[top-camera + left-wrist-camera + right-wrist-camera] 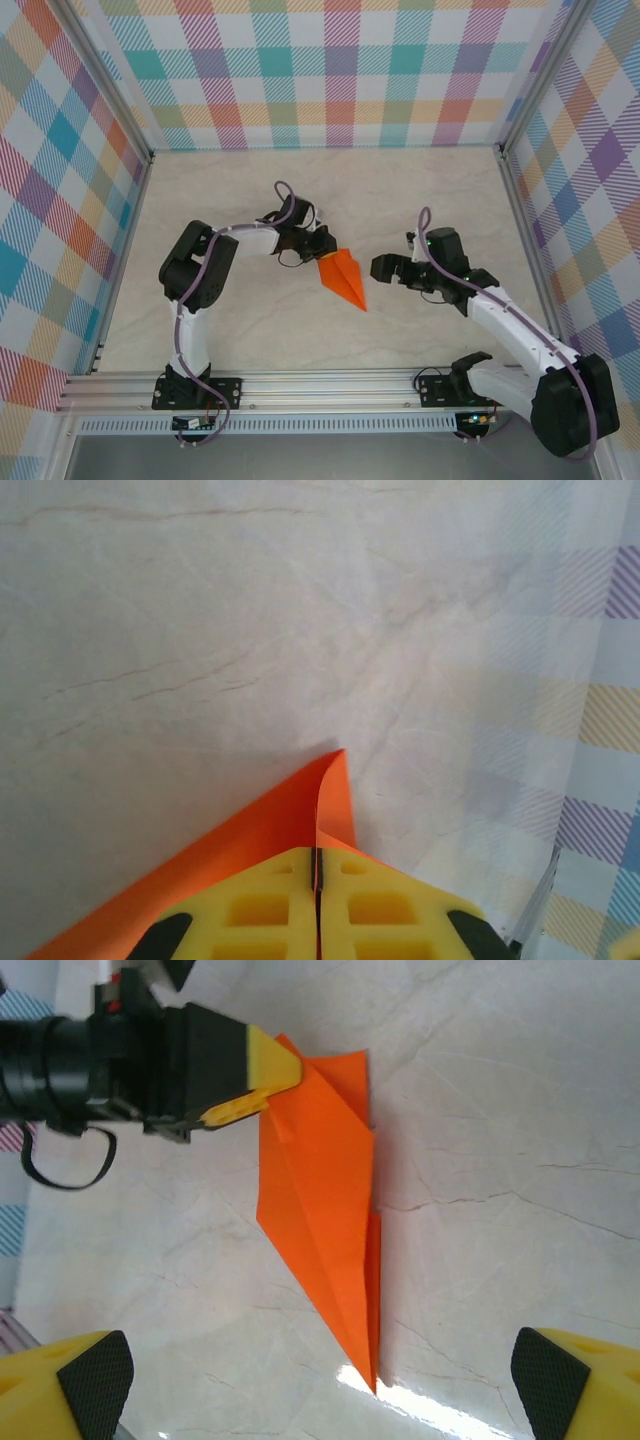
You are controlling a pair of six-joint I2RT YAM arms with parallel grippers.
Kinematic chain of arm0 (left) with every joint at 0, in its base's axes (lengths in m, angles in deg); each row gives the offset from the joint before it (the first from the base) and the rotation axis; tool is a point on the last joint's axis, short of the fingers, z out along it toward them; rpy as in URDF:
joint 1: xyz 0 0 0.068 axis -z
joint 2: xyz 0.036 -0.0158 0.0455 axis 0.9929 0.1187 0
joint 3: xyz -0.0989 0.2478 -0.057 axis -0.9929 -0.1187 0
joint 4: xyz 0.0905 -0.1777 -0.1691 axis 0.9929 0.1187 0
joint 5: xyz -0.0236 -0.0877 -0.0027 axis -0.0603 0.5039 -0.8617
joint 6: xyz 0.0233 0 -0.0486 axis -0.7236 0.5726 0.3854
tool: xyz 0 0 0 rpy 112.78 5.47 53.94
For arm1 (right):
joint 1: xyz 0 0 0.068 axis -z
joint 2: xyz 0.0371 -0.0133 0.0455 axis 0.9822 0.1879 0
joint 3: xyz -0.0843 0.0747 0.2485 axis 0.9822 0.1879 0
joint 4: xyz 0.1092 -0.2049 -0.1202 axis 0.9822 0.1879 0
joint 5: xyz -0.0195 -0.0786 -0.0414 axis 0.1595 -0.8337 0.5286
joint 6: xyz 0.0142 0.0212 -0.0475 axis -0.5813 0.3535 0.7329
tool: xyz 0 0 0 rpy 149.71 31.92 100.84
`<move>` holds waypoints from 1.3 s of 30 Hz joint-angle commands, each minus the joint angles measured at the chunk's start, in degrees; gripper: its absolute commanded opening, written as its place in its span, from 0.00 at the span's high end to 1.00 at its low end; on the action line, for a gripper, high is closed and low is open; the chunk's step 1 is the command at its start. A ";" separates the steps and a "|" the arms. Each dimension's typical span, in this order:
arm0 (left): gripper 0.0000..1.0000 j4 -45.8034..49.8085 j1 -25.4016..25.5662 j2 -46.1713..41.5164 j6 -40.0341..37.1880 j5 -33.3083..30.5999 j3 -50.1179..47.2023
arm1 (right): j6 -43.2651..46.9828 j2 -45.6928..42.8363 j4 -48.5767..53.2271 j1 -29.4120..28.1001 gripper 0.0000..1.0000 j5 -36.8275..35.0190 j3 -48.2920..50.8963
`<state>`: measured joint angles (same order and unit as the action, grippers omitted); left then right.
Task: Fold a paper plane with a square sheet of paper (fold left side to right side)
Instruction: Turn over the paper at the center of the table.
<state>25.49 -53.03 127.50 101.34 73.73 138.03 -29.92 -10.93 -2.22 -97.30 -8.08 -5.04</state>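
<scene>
**Left gripper (318,250) clamps the paper plane (342,278) at its wide end**

Its yellow fingers (260,910) are pressed together on the blunt rear edge of the orange dart. The plane rests near the middle of the tabletop (250,340), its sharp tip pointing toward the near right. The right gripper (385,267) hangs just beside the plane, spread wide and holding nothing.

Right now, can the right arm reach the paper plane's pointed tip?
Probably yes. The right hand sits open, facing the paper plane, with bare table between them. The left hand pinches only the wide end, leaving the tip free.
</scene>
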 commanded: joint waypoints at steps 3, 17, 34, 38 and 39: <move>0.99 2.77 -1.07 -14.52 -3.82 -1.50 0.27 | -4.81 2.04 -14.37 9.59 0.00 24.79 3.03; 1.00 0.69 -1.83 -28.40 3.39 4.96 4.70 | -16.41 9.45 -44.94 5.47 0.00 41.07 2.53; 1.00 -4.60 -1.50 -31.06 8.51 9.89 1.25 | -24.99 17.08 -57.49 -4.35 0.21 38.49 -3.73; 1.00 -3.98 -1.50 -31.08 7.84 9.73 0.40 | -23.82 15.33 -54.56 -4.33 0.43 38.01 -2.91; 1.00 -3.46 -1.50 -30.94 7.53 9.68 0.36 | -23.42 14.92 -53.80 -4.34 0.48 37.99 -2.97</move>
<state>22.43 -54.45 98.10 108.95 82.12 139.27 -54.84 6.08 -56.21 -101.52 29.71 -7.71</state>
